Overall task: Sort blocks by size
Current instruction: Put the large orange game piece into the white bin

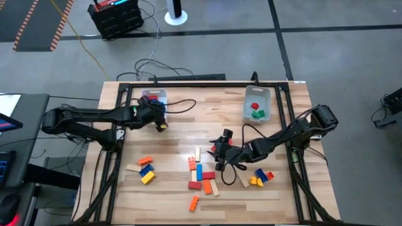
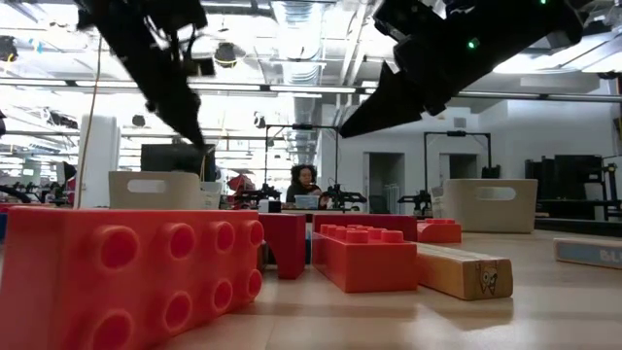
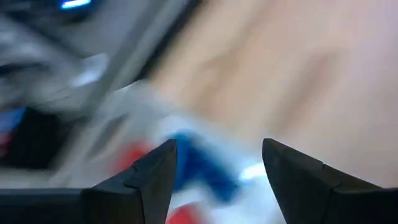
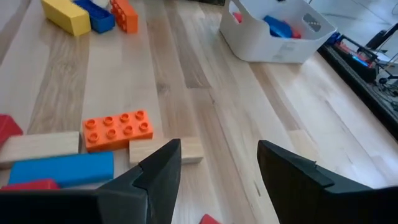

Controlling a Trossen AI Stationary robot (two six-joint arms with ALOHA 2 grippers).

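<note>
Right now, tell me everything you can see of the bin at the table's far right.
The right bin is a small rectangular tub of pale, translucent-looking plastic with an open top and rounded corners. It stands upright on the wooden table near the far edge, on the right arm's side. Inside lie two green blocks, toward its near end, and a red block just beyond them. In the low view it shows a handle cutout in its end wall. Neither tool touches it; the right tool is well short of it.

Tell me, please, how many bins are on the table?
2. One bin sits at the table's far left, beside the left gripper; the other bin sits at the far right. Both hold blocks.
</note>
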